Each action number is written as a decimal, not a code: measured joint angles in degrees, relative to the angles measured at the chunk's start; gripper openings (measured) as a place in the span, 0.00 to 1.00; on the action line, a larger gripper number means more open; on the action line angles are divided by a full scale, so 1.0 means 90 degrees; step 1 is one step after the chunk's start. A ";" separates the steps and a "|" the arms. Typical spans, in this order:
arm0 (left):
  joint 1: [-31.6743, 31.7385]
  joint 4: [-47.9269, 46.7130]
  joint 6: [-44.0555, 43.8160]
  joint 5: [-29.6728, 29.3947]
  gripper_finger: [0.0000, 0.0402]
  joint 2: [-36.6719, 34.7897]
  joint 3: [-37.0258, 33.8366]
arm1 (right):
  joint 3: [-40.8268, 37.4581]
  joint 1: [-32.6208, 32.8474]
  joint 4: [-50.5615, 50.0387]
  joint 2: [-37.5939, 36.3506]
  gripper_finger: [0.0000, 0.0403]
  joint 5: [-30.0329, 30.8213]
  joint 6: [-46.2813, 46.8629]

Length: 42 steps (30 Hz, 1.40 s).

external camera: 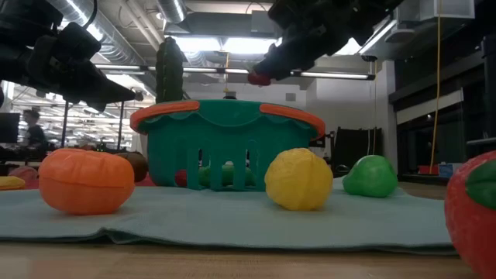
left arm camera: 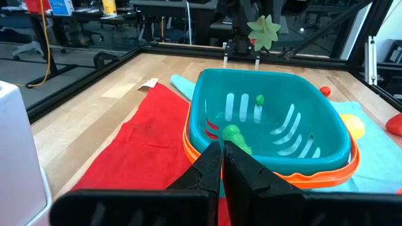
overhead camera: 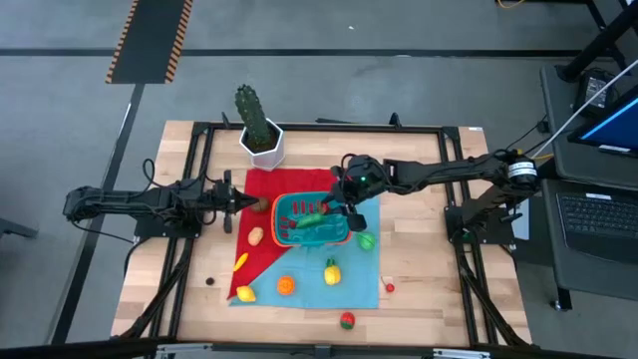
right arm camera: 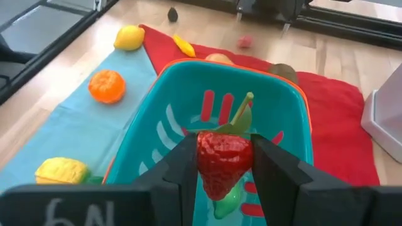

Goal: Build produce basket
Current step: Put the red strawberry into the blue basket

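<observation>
Grey workshop floor surrounds the wooden bench [overhead camera: 419,309], which carries a red cloth [overhead camera: 261,187] and a teal cloth [overhead camera: 309,289] laid side by side.

The right arm reaches from the bench's right edge across to the centre, elbow extended and wrist angled downward. Its pincer [right arm camera: 224,164] hangs directly above the basket [overhead camera: 311,221] and is clenched on a red strawberry [right arm camera: 223,161], one finger on each side of the fruit. In the low view the strawberry [external camera: 260,77] sits clear above the basket rim [external camera: 226,114].

The left arm lies low and stretched out from the left edge, roughly level with the bench. Its pincer [left arm camera: 222,164] points at the basket's near wall, fingers pressed together and grasping nothing.

The basket stands upright where the two cloths meet. Inside lie a green piece [left arm camera: 235,135] and some red pieces.

A white pot with a cactus [overhead camera: 259,128] stands behind the red cloth.

Loose produce lies around the basket:
- an orange [overhead camera: 286,284], a yellow fruit [overhead camera: 331,270] and a second yellow fruit [overhead camera: 245,292] on the teal cloth
- a green piece [overhead camera: 366,240] just beside the basket
- a red-and-green piece [overhead camera: 347,320] on bare wood
</observation>
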 joint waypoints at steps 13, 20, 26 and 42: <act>-0.0001 0.0000 0.0000 0.0000 0.02 -0.0001 0.0000 | 0.0427 0.0005 -0.0279 0.0881 0.31 -0.0003 -0.0189; -0.0001 0.0000 -0.0005 0.0000 0.02 0.0000 0.0000 | 0.1219 0.0070 -0.1022 0.1662 0.31 0.0010 -0.0364; -0.0001 -0.0002 -0.0007 0.0021 0.02 -0.0001 0.0000 | 0.1450 0.0117 -0.1311 0.1962 0.31 0.0049 -0.0503; -0.0001 -0.0005 -0.0005 0.0024 0.02 -0.0001 0.0000 | 0.1453 0.0151 -0.1349 0.2185 0.32 0.0140 -0.0549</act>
